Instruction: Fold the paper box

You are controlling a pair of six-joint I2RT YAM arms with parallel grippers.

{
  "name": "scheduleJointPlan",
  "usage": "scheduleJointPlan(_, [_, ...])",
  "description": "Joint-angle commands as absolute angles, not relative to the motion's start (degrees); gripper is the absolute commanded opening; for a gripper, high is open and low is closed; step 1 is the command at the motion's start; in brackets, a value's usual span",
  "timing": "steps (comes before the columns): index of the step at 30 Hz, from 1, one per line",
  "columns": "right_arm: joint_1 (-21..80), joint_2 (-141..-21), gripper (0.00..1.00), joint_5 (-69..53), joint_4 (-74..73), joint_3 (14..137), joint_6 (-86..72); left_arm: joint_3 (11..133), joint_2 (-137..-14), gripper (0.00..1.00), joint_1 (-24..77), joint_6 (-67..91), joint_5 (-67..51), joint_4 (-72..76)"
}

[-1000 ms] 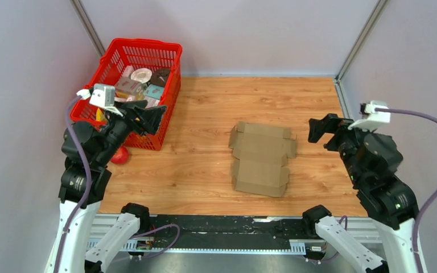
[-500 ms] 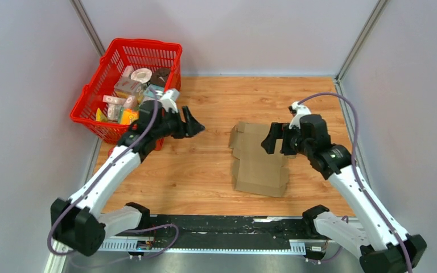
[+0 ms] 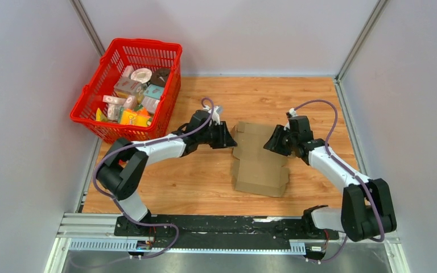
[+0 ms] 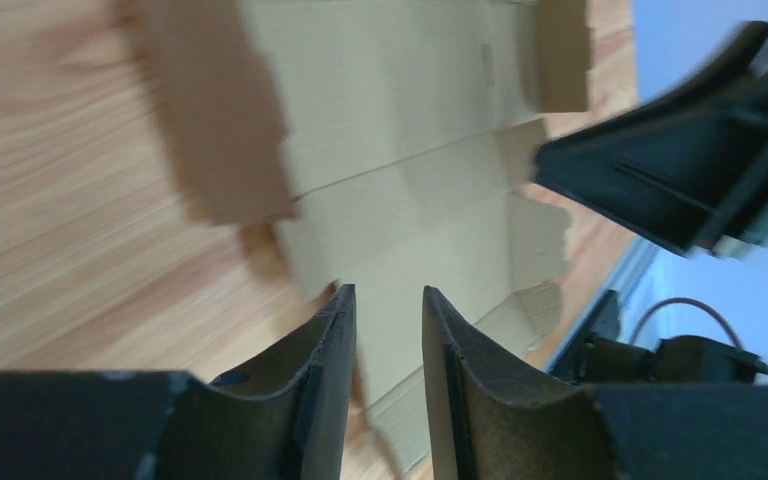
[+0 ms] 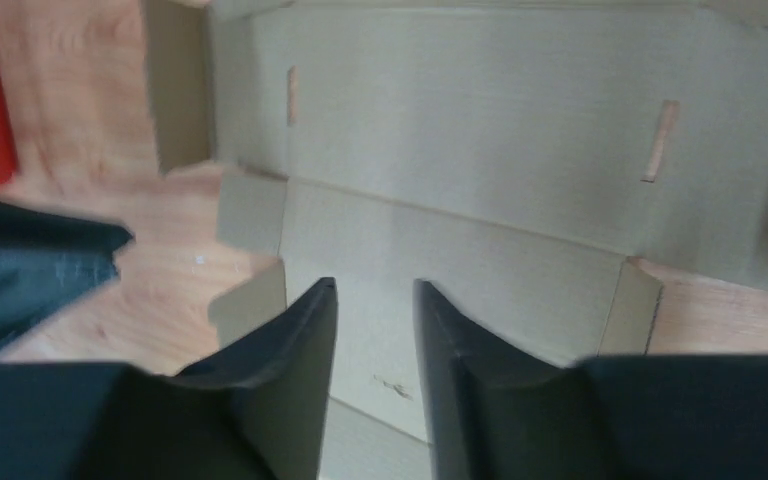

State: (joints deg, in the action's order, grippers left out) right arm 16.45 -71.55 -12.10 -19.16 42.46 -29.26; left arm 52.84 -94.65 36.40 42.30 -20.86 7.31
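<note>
**A:** What does the paper box look like?

**B:** The paper box [image 3: 260,160] is plain brown corrugated card. It lies flat and unfolded, creased into panels, with small notched flaps down both sides and two thin slots in one panel.

**A:** Where is it from the claws?

**B:** Between them. The left gripper [image 3: 226,138] is at the box's left edge, by the far flap. The right gripper [image 3: 273,141] is over the right edge, facing the left one across the card.

**A:** And the claws themselves?

**B:** Each has its fingers parted by a narrow gap. Card shows through the gap and nothing is pinched.

**A:** Counts?

**B:** One box and two claws. One red basket [image 3: 91,108] stands well apart from the left gripper, off to its left and farther back. The small packages [image 3: 130,102] in it are too jumbled to count.

**A:** Surface and room?

**B:** A wood-grain tabletop [image 3: 318,96], pale grey wall panels [image 3: 233,34] on three sides, and a metal rail [image 3: 216,224] along the near edge.
</note>
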Motion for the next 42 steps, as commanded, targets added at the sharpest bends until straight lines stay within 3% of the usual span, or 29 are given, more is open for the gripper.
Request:
scheduleJointPlan(1, [11.26,-74.79,0.37,-16.86,-9.58,40.70,-33.49,60.71,-99.64,0.36,40.25,47.02,-24.61,18.73])
scheduleJointPlan(4, [9.40,-74.01,0.29,-12.25,-12.03,39.47,-33.40,62.84,-103.69,0.30,40.87,49.03,-24.35,18.80])
scheduleJointPlan(8, [8.53,-69.09,0.27,-7.91,-13.27,34.90,-34.71,63.10,-107.40,0.26,40.87,49.31,-23.12,17.67])
scheduleJointPlan(13, [5.81,-63.90,0.28,-2.57,-13.36,27.17,-37.00,61.36,-110.12,0.15,40.34,47.99,-21.71,13.36])
scheduleJointPlan(21, [-1.14,-67.67,0.32,-6.76,-13.80,29.52,-35.87,61.26,-110.23,0.12,37.18,40.88,-19.44,2.73])
scheduleJointPlan(25, [2.35,-63.21,0.34,-5.82,-15.73,32.08,-32.96,60.12,-106.53,0.29,37.18,36.75,-17.49,1.33])
scheduleJointPlan(32, [12.30,-56.07,0.47,-0.61,-13.91,37.70,-28.84,62.40,-102.58,0.43,37.18,30.77,-16.34,-4.04])
scheduleJointPlan(35, [12.30,-62.73,0.52,-6.93,-11.17,41.91,-27.51,62.31,-99.94,0.50,37.26,30.15,-16.35,-2.46])
scheduleJointPlan(37, [12.31,-70.00,0.55,-11.24,-10.72,46.83,-26.20,63.80,-98.44,0.61,37.18,29.36,-14.08,-4.47])
scheduleJointPlan(42, [12.66,-83.39,0.60,-18.61,-12.57,55.80,-22.25,70.99,-99.57,0.71,37.18,26.11,-4.83,-11.16])
